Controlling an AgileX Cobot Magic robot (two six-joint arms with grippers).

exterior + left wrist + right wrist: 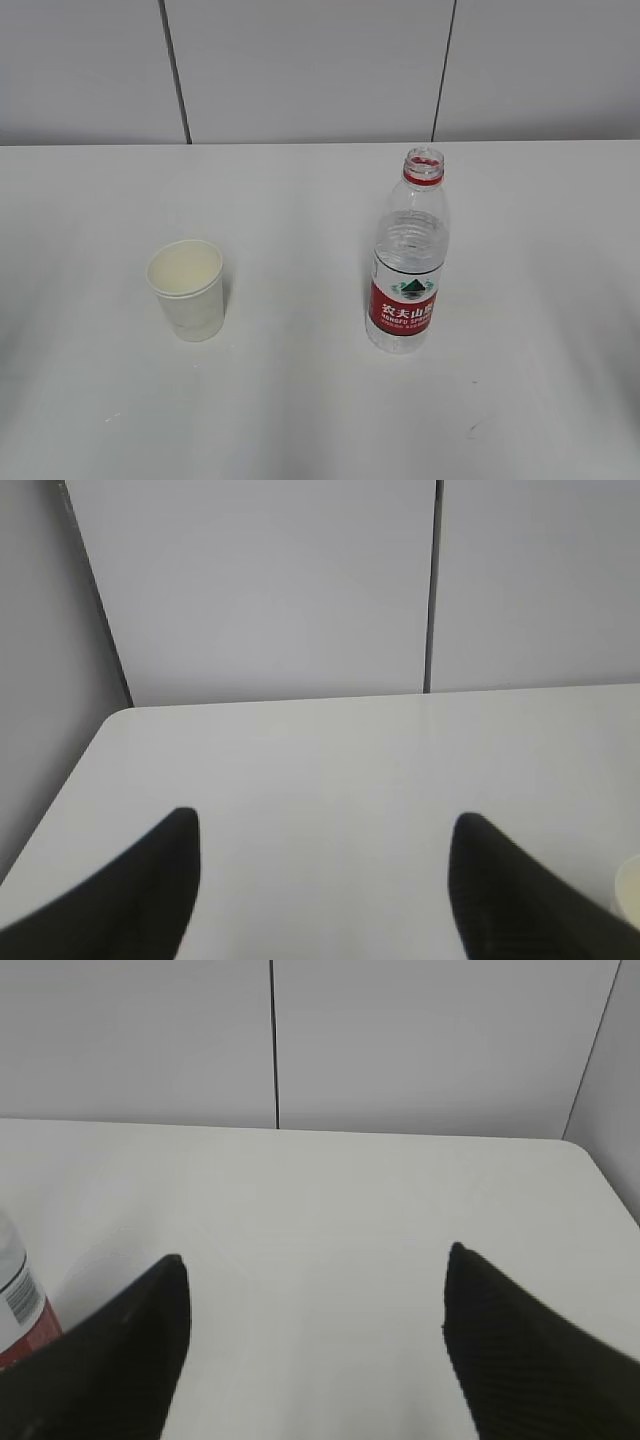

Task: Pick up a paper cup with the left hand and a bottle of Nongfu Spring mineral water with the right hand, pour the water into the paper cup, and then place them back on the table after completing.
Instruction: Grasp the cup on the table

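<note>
A white paper cup (187, 289) with a cream inside stands on the plain white table (300, 400), the clear bottle (408, 270) wears a red label with white characters and a green emblem plus a red neck ring, and both grippers' fingers (120, 900) (520, 1350) are black.

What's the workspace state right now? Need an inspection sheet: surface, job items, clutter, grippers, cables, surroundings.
Surface: white table, bare, a few faint marks.
Job's things: paper cup upright on the left; water bottle upright on the right, cap off, red label facing the camera; the two stand apart.
Clutter: nothing seen.
Grippers: left gripper open, nothing between its fingers, cup rim at its right edge; right gripper open, nothing between its fingers, bottle at its left edge.
Cables: nothing seen.
Surroundings: grey wall panels with dark seams behind the table.
</note>
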